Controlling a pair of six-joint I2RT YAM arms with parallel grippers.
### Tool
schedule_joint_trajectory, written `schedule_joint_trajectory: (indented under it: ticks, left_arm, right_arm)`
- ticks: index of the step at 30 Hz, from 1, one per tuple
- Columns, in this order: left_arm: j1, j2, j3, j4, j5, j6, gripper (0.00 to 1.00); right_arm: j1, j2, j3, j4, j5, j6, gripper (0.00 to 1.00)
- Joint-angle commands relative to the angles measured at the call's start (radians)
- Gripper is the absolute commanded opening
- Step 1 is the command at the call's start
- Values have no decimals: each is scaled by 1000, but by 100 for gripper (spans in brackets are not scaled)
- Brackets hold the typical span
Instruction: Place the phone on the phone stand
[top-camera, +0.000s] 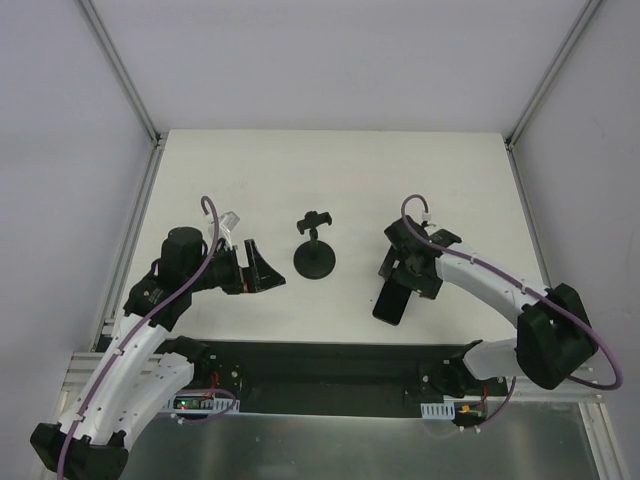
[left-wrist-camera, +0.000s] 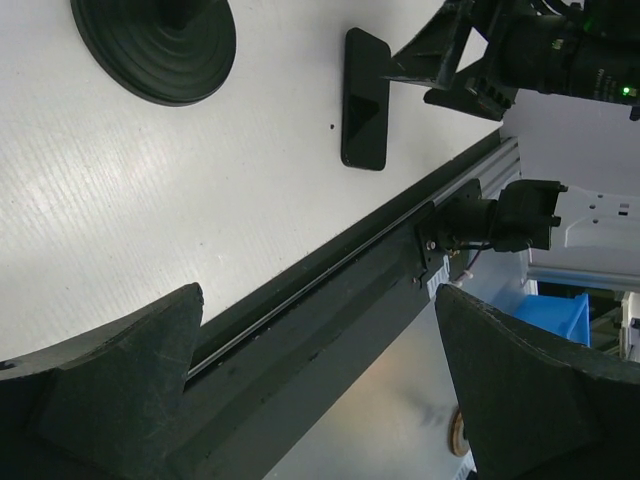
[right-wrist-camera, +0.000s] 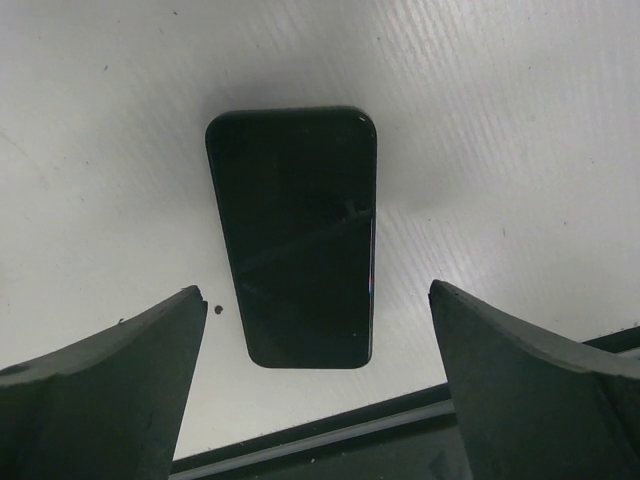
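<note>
The phone (right-wrist-camera: 295, 235) lies flat on the counter (right-wrist-camera: 520, 120) ahead of the wide-spread right pincer (right-wrist-camera: 315, 293), centred on its gap; descend squarely, straddle its long edges, then close.

Robot lab cell, white table (top-camera: 330, 170), aluminium framing (top-camera: 118, 65)

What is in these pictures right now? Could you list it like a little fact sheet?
phone: lying flat on the white table, near its front edge, not held
phone stand: upright mid-table, cradle empty
right gripper: open, poised over the phone, one finger on each side
left gripper: open, holding nothing, to the left of the phone stand
task status: phone not yet on the phone stand
</note>
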Motion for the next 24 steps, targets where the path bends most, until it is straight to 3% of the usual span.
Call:
schedule_joint_trajectory:
  ticks: [1, 24]
  left_arm:
    - [-16, -22, -2, 39, 1, -18, 99]
    - [-25, -20, -21, 39, -5, -11, 99]
  right_arm:
    - [20, 50, 41, 16, 43, 96, 96]
    - [46, 291, 62, 77, 34, 130, 99]
